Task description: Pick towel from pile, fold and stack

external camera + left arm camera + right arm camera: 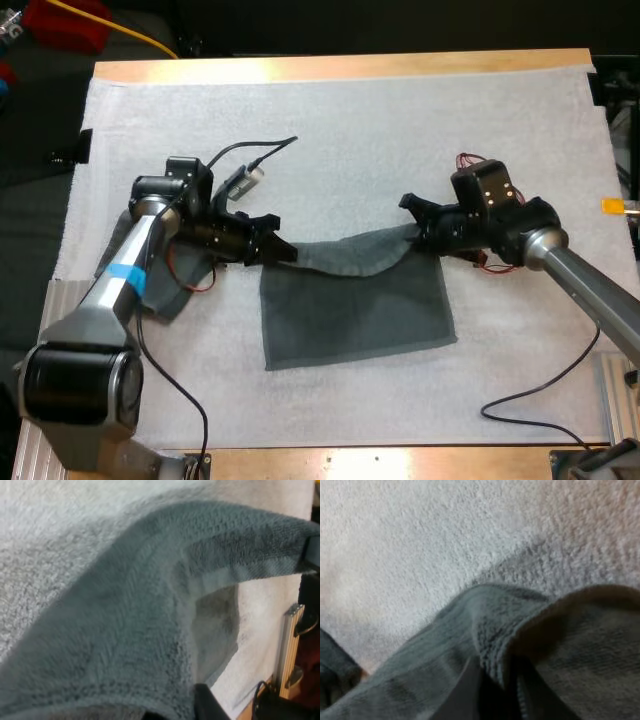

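Observation:
A dark grey-green towel (355,305) lies spread on the white mat (350,120), its far edge lifted off the mat. My left gripper (285,252) is shut on the towel's far left corner. My right gripper (418,232) is shut on the far right corner. The lifted edge sags between them. In the left wrist view the towel (125,620) stretches away from the near fingers toward the other arm. In the right wrist view a fold of towel (495,630) is pinched between the dark fingers (470,690), just above the mat.
A second grey-green towel (150,280) lies crumpled under my left arm at the mat's left side. The wooden table edge (340,66) runs along the far side, and metal rails sit at the mat's left and right sides, near the front.

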Available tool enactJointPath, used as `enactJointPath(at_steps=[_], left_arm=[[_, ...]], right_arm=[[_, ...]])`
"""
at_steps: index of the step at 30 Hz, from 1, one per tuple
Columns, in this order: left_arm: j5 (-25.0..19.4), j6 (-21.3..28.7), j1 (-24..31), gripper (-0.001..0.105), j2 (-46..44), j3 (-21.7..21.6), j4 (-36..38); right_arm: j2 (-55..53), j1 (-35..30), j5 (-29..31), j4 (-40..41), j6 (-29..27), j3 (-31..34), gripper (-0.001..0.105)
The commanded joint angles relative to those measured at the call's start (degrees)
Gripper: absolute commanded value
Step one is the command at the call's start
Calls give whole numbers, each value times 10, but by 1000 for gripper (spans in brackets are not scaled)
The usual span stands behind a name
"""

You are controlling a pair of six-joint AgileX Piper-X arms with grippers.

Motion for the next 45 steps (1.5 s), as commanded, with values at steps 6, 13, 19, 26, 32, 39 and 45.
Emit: enactJointPath(at_steps=[6,13,19,26,32,39,45], left_arm=[[27,-34,-1,0,25,-2,-25],[27,-71,-1,0,35,-2,-60],[32,-102,-1,4,35,-2,-95],[42,-130,1,75,35,-3,-112],[85,-141,14,66,35,-3,-132],[145,-179,48,66,35,-3,-148],[156,-205,75,66,35,-3,-157]], right_arm=[[22,-3,-14,-14,22,-1,1],[29,-3,-8,-34,23,-1,1],[29,-3,2,-67,51,-1,1],[29,-3,3,-111,73,-1,30],[29,-3,-11,-172,73,-1,60],[29,-3,-13,-210,79,-1,61],[29,-4,-9,-211,86,-1,61]])
